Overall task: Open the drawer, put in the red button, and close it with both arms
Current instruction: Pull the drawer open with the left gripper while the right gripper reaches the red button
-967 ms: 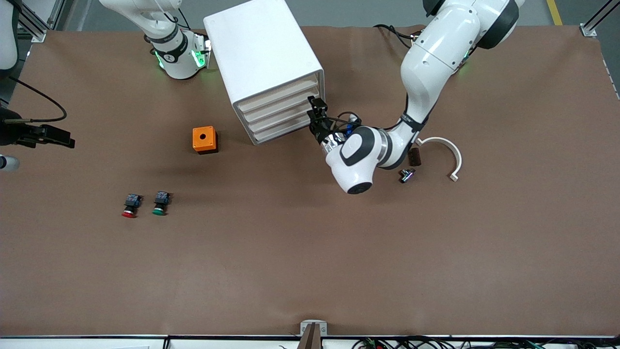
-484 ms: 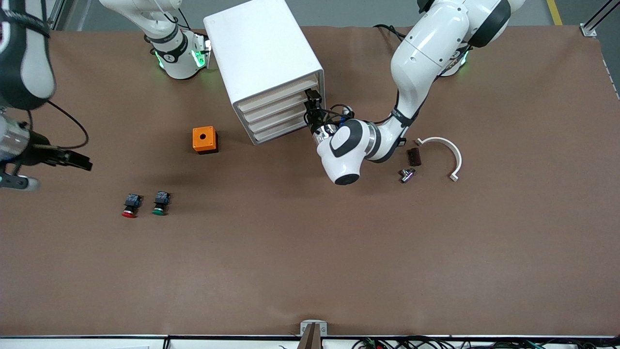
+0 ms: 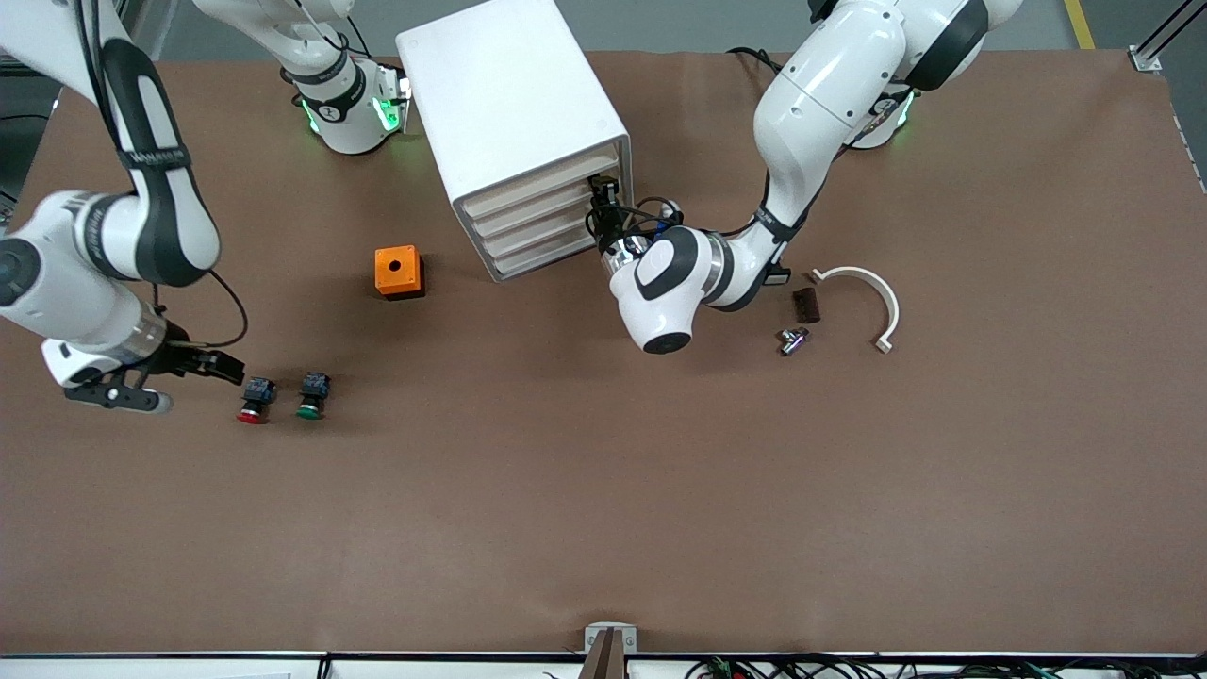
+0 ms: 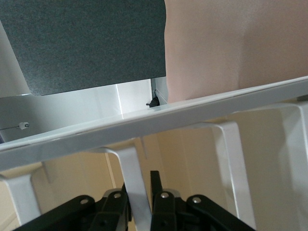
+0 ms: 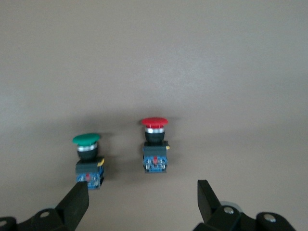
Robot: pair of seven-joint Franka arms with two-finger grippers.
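Observation:
The white cabinet (image 3: 509, 94) stands near the robots' bases with its four beige drawer fronts shut. My left gripper (image 3: 600, 196) is at the end of one of the upper drawers (image 3: 547, 203) that lies toward the left arm. In the left wrist view it (image 4: 141, 192) is shut on a white rib of that drawer's front (image 4: 132, 168). The red button (image 3: 253, 401) lies on the table beside the green one. My right gripper (image 3: 224, 368) is open well above the table, coming down toward the red button. In the right wrist view the red button (image 5: 155, 144) lies ahead of the open gripper (image 5: 142, 199).
The green button (image 3: 310, 394) lies beside the red one and also shows in the right wrist view (image 5: 88, 156). An orange box with a hole (image 3: 397, 272) sits near the cabinet. A white curved piece (image 3: 872, 292), a dark block (image 3: 805, 304) and a small metal part (image 3: 792, 339) lie toward the left arm's end.
My right arm has swung in from the table's edge and is still coming down toward the red button. My left gripper has moved in closer against the drawer fronts.

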